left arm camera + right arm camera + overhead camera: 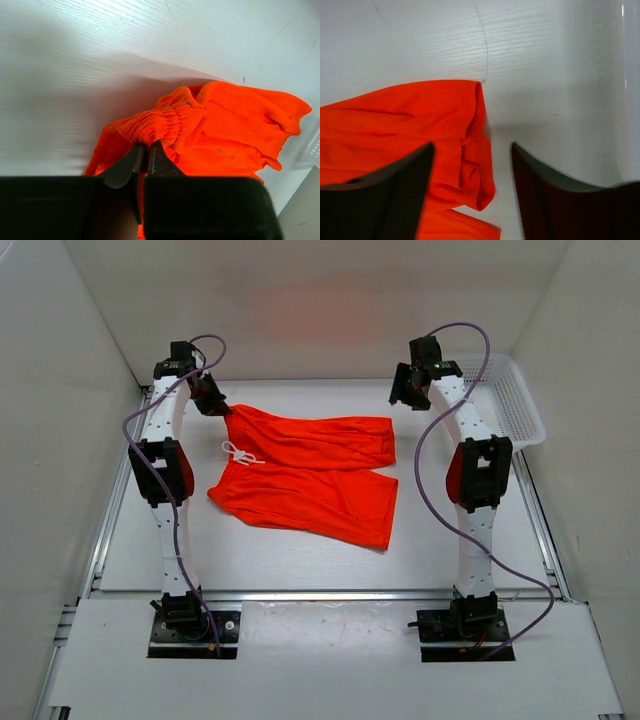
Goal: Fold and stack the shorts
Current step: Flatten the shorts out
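1. The orange-red shorts (310,485) lie near the middle of the white table (300,565). They are mostly flat, with the waist toward the left arm and the two legs running toward the right arm. The near leg is spread wider than the far one.
2. A white drawstring (238,454) lies loose on the fabric just inside the waist.
3. The far-left corner of the gathered waistband (165,122) is drawn into a bunch, and the cloth behind it falls away in soft folds.
4. The left gripper (146,150) has that bunch. Its jaws are closed down almost to touching, with a pinch of waistband between the tips.
5. The right gripper (471,147) hangs over the far-right corner of the shorts, where the leg hem ends. Its jaws stand wide apart and hold nothing — the hem lies on the table beneath the gap and runs under its left finger (395,185).
6. A white mesh basket (515,405) sits at the far-right corner of the table, beside the right arm and apart from the shorts.
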Motion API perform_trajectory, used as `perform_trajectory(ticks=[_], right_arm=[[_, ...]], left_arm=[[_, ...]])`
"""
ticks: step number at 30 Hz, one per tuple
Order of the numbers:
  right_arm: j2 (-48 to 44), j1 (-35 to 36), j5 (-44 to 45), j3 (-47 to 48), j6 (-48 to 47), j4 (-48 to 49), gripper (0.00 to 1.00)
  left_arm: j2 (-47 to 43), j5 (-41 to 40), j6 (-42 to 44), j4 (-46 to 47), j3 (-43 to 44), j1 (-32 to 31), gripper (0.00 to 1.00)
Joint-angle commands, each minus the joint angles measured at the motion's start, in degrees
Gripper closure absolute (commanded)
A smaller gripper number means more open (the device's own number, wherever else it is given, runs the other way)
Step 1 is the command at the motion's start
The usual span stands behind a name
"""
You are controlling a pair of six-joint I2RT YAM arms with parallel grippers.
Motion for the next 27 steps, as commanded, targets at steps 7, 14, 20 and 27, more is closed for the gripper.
perform_trajectory(ticks=[7,14,20,27], right_arm=[[-0.58,2.09,-5.44,-9.11,-1.68,0.78,0.48],[4.34,3.33,-9.30,-6.57,-2.21,0.77,0.48],[8.39,4.38,-10.81,-4.45,-2.21,-1.34,0.50],[9.01,4.38,-9.67,-4.45,-1.60,-0.82,0.80]], left_arm=[[-0.20,1.82,-0.17,2.04,1.13,-0.78,0.90],[-0.20,1.82,-0.17,2.04,-0.10,-1.31,0.90],[-0.20,1.82,-0.17,2.04,-0.62,-1.31,0.90],[-0.20,1.82,-0.17,2.04,-0.63,-1.31,0.90]])
